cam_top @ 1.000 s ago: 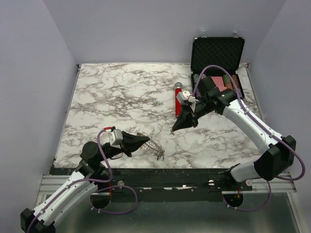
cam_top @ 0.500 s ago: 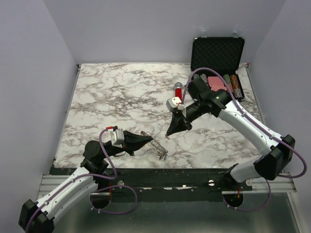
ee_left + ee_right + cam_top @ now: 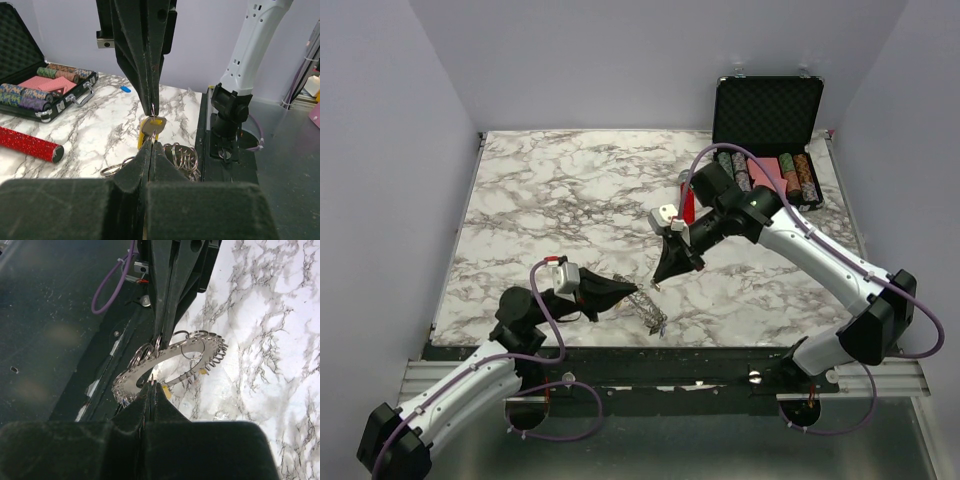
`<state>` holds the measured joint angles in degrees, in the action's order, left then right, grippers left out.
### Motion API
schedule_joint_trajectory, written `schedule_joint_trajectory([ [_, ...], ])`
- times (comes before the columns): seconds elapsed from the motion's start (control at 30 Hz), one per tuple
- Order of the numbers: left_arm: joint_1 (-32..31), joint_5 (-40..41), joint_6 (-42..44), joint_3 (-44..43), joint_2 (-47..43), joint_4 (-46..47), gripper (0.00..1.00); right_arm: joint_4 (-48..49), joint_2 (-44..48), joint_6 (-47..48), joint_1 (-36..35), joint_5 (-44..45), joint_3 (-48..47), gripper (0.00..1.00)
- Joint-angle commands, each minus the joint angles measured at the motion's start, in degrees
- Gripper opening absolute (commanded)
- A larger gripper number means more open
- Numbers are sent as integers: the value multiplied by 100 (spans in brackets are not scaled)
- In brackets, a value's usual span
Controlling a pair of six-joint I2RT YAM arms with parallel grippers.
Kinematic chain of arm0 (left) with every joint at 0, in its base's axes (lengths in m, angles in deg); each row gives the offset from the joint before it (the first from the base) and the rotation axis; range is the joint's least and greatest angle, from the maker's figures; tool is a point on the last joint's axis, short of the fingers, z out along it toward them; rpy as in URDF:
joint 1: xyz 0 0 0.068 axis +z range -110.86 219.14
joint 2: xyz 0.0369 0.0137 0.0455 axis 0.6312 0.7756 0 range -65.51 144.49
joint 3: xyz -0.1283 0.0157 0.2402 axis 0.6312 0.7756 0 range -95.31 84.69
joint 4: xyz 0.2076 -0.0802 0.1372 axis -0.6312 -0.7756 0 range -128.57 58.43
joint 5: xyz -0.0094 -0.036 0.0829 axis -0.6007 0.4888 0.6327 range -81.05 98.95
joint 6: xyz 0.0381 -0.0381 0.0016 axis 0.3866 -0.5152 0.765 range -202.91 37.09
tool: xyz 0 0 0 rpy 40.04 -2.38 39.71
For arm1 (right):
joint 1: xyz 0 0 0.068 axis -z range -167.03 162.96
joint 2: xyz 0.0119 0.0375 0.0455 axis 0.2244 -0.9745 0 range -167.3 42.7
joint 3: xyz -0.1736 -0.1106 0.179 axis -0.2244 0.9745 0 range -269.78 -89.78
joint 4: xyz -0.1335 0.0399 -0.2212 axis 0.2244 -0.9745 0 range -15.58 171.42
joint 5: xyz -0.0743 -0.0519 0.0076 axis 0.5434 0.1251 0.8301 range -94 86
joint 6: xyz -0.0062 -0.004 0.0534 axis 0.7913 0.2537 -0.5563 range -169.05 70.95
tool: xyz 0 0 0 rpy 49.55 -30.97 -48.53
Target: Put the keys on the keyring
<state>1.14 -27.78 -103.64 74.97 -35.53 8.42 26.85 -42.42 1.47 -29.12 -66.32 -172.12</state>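
My left gripper (image 3: 624,291) is shut on a wire loop of the keyring (image 3: 648,310), a silvery ring with many small loops, and holds it tilted at the table's near edge. In the left wrist view its tips (image 3: 151,145) pinch the loop, with more loops (image 3: 184,157) behind. My right gripper (image 3: 659,279) points down right at the ring, shut on a small key (image 3: 153,127) with a yellow head. In the right wrist view its tips (image 3: 152,386) pinch thin metal edge-on, just under the keyring (image 3: 192,347). A small blue piece (image 3: 125,89) lies on the table further off.
An open black case (image 3: 767,110) with striped poker chips (image 3: 800,178) stands at the back right. A red cylinder (image 3: 29,144) lies on the marble behind my right arm. The table's front rail (image 3: 650,360) is just below the keyring.
My right gripper has moved left and down towards the keyring, and its tip is now right at the ring. My left gripper has shifted slightly right, still holding the ring.
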Motion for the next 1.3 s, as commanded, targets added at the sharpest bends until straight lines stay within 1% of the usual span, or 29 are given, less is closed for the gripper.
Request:
schedule_joint_trajectory([
  [0.0, 3, -150, -45, -22, 157, 413, 0, 174, -119, -130, -116, -25, -141, 0],
  [0.37, -6, -150, -27, -57, 333, 510, 0, 376, -198, -332, -248, 62, -71, 0],
  [0.87, 3, -106, -45, -13, 201, 457, 0, 675, -189, -631, -265, 247, 70, 0],
  [1.27, 3, 52, 43, -22, 79, 159, 0, 543, -171, -570, -291, 195, -10, 0],
])
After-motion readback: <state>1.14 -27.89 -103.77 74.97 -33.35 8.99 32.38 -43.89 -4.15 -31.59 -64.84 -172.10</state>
